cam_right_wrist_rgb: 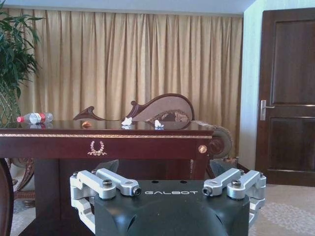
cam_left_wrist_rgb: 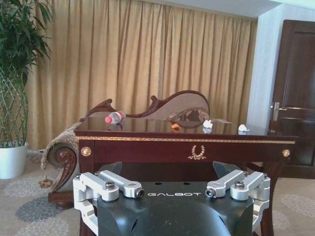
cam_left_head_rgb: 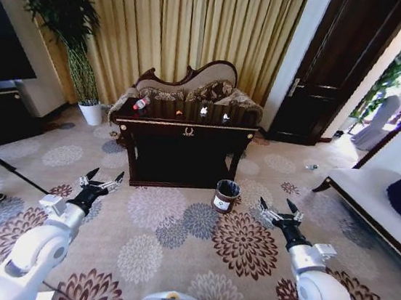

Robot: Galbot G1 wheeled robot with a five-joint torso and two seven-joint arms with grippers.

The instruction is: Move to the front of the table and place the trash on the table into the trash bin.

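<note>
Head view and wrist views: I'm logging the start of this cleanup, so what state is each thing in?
Clear plastic bottle with red cap: lying on its side on the table.
White scraps: loose on the tabletop.
Orange scrap: on the tabletop.
Round dark brown bin: upright, black liner, on the carpet.
Dark wooden door: open.
Left hand: open, empty.
Right hand: open, empty.

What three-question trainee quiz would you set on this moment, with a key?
1. True or false: the bottle stands upright on the table.
2. Where is the trash bin? A) on the floor by the table's front right leg B) on the table C) beside the plant pot
3. Fill in: the left gripper and right gripper both hold ____.

Key: 1 false, it lies on its side; 2 A; 3 nothing, both are open.
</note>
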